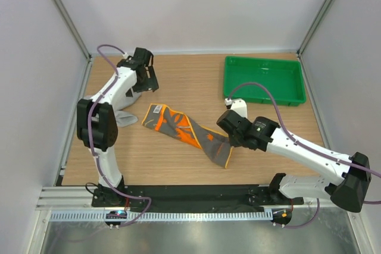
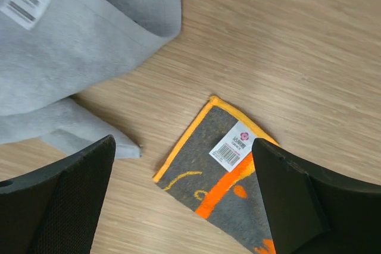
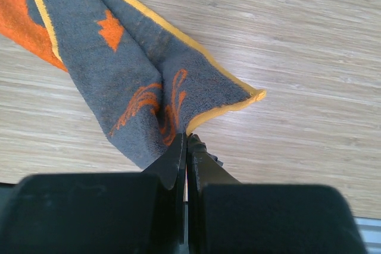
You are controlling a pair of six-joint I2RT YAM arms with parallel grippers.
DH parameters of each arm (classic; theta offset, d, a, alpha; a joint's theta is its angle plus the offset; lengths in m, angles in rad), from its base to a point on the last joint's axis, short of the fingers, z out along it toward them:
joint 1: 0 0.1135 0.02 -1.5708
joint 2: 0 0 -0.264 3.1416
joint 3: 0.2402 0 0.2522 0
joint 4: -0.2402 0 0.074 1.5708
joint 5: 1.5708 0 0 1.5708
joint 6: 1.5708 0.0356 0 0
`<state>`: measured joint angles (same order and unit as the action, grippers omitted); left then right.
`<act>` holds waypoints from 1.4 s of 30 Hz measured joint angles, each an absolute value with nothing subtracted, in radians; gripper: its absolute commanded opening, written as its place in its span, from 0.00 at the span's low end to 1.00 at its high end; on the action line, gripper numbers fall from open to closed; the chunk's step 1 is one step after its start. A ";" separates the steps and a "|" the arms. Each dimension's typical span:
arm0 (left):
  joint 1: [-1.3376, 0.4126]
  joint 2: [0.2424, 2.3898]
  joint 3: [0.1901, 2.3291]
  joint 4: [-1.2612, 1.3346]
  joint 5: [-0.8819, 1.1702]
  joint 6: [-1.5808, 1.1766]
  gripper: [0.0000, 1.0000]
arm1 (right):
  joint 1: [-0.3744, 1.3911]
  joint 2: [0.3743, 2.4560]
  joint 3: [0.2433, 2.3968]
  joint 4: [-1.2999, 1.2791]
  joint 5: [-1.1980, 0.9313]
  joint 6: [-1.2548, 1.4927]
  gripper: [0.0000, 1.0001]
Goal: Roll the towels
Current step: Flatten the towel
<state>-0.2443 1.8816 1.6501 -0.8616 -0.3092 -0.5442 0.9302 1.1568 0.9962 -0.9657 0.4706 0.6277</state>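
Observation:
The orange towel [image 1: 184,128], grey-backed with orange prints and a yellow edge, lies stretched diagonally across the table's middle. My right gripper [image 1: 229,138] is shut on its near right edge; in the right wrist view the closed fingertips [image 3: 187,141] pinch the bunched cloth [image 3: 119,69]. The light grey towel [image 1: 126,117] lies crumpled at the left, partly behind the left arm. My left gripper [image 1: 147,81] is open and empty, held above the table. In its wrist view the grey towel [image 2: 71,46] is at upper left and the orange towel's labelled corner [image 2: 232,171] lies between the fingers [image 2: 184,200].
A green plastic tray [image 1: 268,103] stands at the back right, empty. White walls and metal posts close in the table on three sides. A black rail runs along the near edge by the arm bases.

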 measured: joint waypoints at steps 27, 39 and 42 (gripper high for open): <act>-0.292 2.079 1.537 -0.715 -0.220 -0.630 0.63 | 0.930 1.190 0.868 -0.909 0.337 0.789 0.97; -0.294 2.085 1.528 -0.631 -0.226 -0.624 0.16 | 0.963 1.245 0.780 -0.766 0.213 0.859 0.67; -0.295 2.077 1.515 -0.616 -0.225 -0.623 0.14 | 0.973 1.322 0.763 -0.727 0.186 0.866 0.65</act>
